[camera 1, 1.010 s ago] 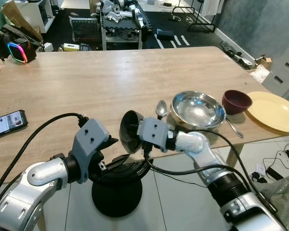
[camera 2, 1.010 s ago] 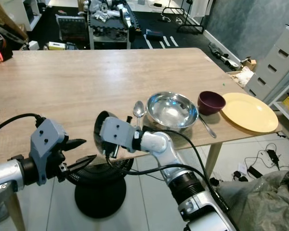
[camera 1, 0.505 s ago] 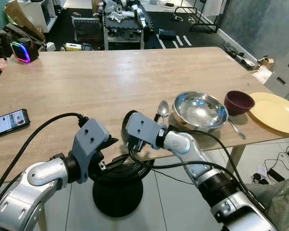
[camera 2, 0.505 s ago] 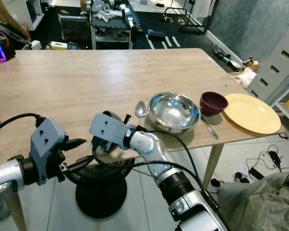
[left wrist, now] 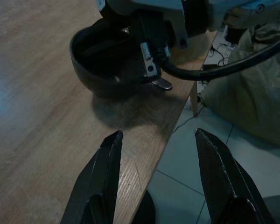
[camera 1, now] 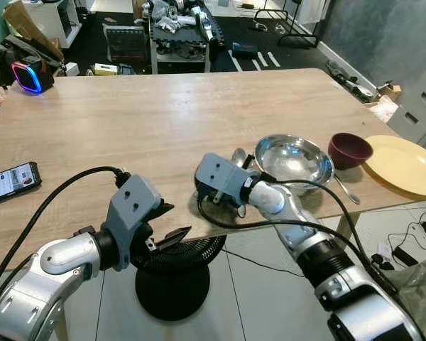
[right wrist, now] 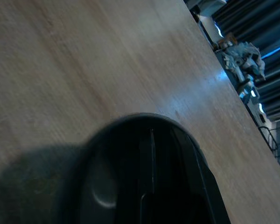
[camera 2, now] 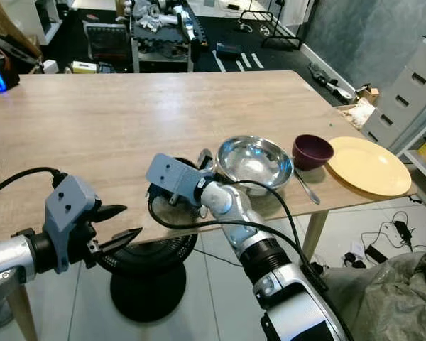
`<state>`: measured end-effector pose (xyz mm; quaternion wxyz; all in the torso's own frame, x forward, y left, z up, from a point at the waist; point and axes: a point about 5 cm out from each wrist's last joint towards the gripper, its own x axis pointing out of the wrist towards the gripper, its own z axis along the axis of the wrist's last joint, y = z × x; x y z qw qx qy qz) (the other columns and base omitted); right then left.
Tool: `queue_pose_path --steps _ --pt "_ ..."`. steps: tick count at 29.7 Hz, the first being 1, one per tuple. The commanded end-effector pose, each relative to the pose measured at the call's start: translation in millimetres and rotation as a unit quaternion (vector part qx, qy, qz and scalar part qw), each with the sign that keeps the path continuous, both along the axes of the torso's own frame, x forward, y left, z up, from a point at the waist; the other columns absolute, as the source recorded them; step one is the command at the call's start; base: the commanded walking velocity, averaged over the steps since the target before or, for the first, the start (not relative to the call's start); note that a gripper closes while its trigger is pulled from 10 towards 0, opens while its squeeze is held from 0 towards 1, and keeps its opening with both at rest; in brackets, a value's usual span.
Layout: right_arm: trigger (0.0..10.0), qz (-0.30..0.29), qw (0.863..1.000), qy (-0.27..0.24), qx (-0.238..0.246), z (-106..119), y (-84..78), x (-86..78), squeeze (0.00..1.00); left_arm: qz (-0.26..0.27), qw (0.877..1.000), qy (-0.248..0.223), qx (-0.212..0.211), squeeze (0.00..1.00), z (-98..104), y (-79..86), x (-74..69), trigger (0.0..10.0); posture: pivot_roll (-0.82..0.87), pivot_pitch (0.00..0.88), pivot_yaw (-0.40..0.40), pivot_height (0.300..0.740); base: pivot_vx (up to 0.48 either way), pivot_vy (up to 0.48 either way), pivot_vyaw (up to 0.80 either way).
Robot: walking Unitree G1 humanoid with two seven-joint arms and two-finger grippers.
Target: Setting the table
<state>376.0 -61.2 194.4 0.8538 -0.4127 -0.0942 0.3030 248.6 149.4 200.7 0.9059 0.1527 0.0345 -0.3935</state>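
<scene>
Near the front edge of the wooden desk [camera 1: 128,121], a black bowl [left wrist: 107,65] is held tipped with the right gripper [left wrist: 149,60] at its rim. One black finger reaches inside the bowl, as the right wrist view shows, and the rim appears pinched between the fingers. The grey wrist housing of the right arm [camera 1: 291,220] covers most of the bowl in the head views.

Just beside it, toward the right edge of the desk, stands a steel bowl [camera 1: 292,161], with a spoon [camera 1: 238,157] lying between the two and mostly hidden by the arm. A second spoon [camera 1: 346,190] lies beside the steel bowl on its right, its handle pointing to the front edge. A maroon bowl [camera 1: 350,150] stands past that, and a yellow plate [camera 1: 405,165] lies at the front right corner, reaching to the edge.

The left gripper [camera 1: 167,224] hovers off the front edge of the desk, over the floor, its two fingers spread apart with nothing between them; it points at the black bowl from close by.

A phone [camera 1: 11,182] lies face up near the left edge of the desk. A black stand with a round base [camera 1: 172,284] sits on the floor under the front edge.
</scene>
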Motion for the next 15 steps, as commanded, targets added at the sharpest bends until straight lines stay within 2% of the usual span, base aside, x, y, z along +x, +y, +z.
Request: queue_pose_path --steps 1,5,15 --pt "10.0 0.005 1.0 -0.002 -0.007 -3.3 6.1 -0.1 0.0 -0.003 1.0 0.012 -0.002 0.0 -4.9 -1.9 -0.9 10.0 0.14 0.068 -0.002 0.74 0.0 0.0 0.0" --pt "10.0 0.006 1.0 -0.008 -0.007 -2.9 10.0 0.6 0.0 -0.002 1.0 0.011 -0.002 0.0 -4.7 -2.0 -1.2 10.0 0.14 0.07 -0.005 0.74 0.0 0.0 0.0" --pt "10.0 -0.019 0.999 -0.031 0.016 10.3 -3.2 7.1 0.0 -0.002 1.0 0.013 -0.003 0.0 -5.5 -1.7 -1.5 10.0 0.13 0.07 -0.003 0.74 0.0 0.0 0.0"
